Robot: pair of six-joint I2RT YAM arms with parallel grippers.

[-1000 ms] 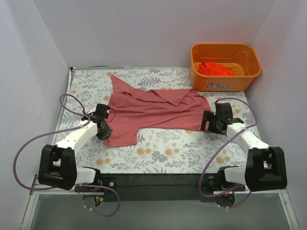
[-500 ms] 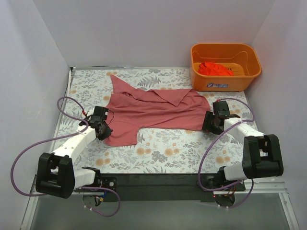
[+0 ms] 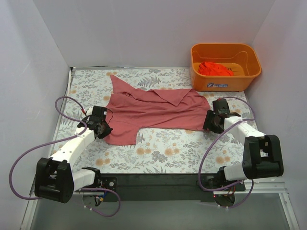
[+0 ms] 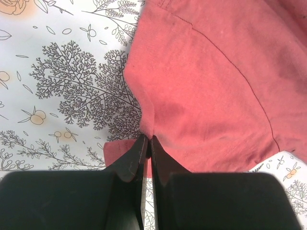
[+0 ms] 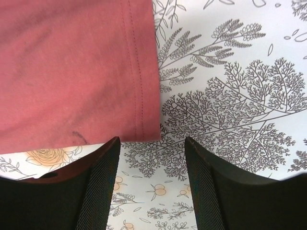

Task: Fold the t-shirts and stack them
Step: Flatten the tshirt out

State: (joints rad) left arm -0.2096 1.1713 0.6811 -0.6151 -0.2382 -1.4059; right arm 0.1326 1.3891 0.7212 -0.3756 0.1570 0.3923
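On the flowered surface [image 3: 168, 149], the left jaws clench the pink shirt [image 3: 153, 112] at its edge; the right jaws stand released at its hem corner.

Dusty pink-red cloth t-shirt [image 3: 153, 112] covers mid desk, spanning arm to arm. Bare floral-print desk [image 3: 163, 153] open: near strip ahead of the bases, far-left corner, strip right of the shirt hem. Orange plastic basket [image 3: 224, 80] blocks far-right corner, near the shirt's far-right edge; narrow gap between. White walls [image 3: 33, 72] close left, right, far sides. Right gripper [image 5: 152, 141]: jaws apart over bare desk at hem.
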